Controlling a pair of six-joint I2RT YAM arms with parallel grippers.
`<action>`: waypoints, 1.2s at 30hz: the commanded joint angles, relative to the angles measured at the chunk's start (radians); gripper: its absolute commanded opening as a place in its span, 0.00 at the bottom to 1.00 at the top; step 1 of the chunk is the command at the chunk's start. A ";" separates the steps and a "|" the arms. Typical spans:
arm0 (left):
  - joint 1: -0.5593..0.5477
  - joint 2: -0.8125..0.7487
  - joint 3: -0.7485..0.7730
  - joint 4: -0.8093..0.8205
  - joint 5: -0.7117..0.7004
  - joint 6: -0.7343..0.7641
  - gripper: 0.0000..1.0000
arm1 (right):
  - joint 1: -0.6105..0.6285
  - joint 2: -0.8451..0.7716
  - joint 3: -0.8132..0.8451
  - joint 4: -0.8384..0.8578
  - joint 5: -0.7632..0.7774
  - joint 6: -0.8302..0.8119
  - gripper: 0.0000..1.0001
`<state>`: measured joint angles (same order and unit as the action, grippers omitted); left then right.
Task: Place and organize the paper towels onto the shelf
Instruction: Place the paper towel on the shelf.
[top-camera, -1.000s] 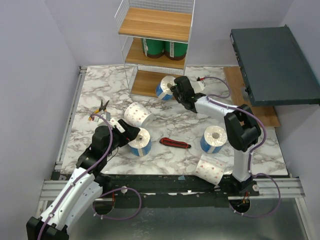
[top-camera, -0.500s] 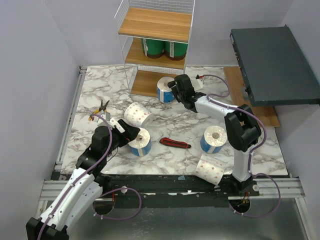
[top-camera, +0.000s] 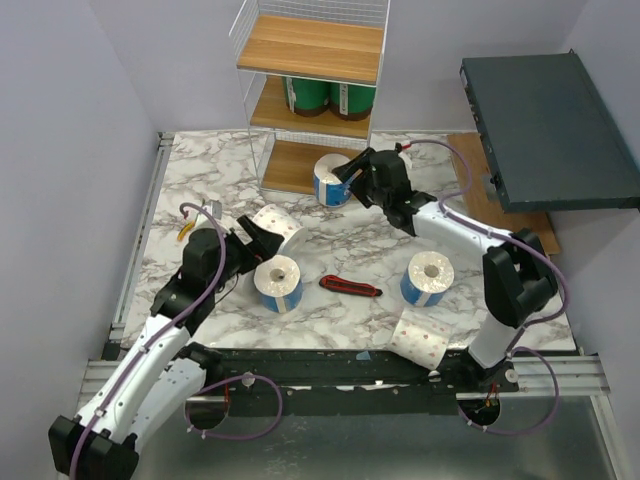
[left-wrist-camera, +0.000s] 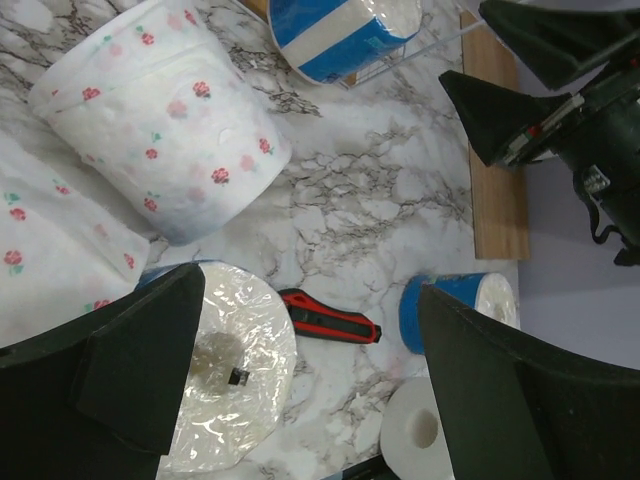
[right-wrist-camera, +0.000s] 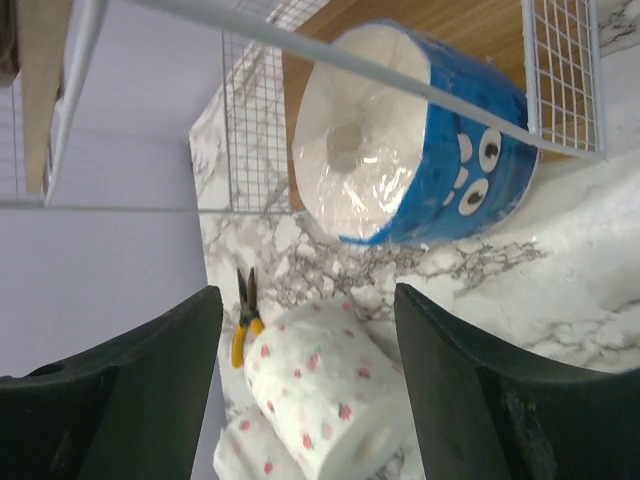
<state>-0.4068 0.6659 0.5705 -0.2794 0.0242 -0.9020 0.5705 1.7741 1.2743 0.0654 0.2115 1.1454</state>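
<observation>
- The left arm reaches forward and inward from its base, and the left gripper (top-camera: 262, 240) hangs over the middle-left of the marble table (top-camera: 200, 170).
- Its jaws are spread wide with nothing between them. In the left wrist view the black fingers (left-wrist-camera: 130, 370) frame marble, the knife and part of a wrapped roll below.
- A blue-wrapped roll (top-camera: 278, 283) stands upright just below that gripper, its hollow core facing up. It is partly hidden behind one finger in the wrist view.
- The right arm stretches far forward and to the left, the wrist low, with the right gripper (top-camera: 348, 176) just beside the shelf (top-camera: 310, 48).
- Its jaws are apart and hold nothing.
- Another blue roll (right-wrist-camera: 420, 150) with cartoon eyes on its wrap stands on end at the front right of the bottom tier, close to the right fingertips but apart from them.
- Two green-wrapped rolls (top-camera: 328, 96) stand side by side on the middle tier. The top tier carries none.
- A white dotted roll (top-camera: 275, 225) lies on its side near the left gripper.
- A third blue roll (top-camera: 428, 278) stands to the right, and a second dotted roll (top-camera: 420, 338) lies at the near edge.
- A red-and-black knife (top-camera: 350, 287) lies between the two table-standing blue rolls.
</observation>
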 joint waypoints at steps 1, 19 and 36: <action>0.003 0.099 0.089 0.049 0.066 -0.006 0.90 | -0.011 -0.143 -0.133 0.085 -0.172 -0.164 0.72; -0.136 0.778 0.326 0.545 -0.140 0.196 0.63 | -0.009 -0.798 -0.783 0.204 -0.234 -0.399 0.69; -0.175 1.148 0.615 0.512 -0.163 0.199 0.39 | -0.009 -0.944 -0.889 0.071 -0.241 -0.397 0.68</action>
<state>-0.5713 1.7458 1.0775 0.3069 -0.0990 -0.6945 0.5617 0.8768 0.3988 0.1967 -0.0418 0.7731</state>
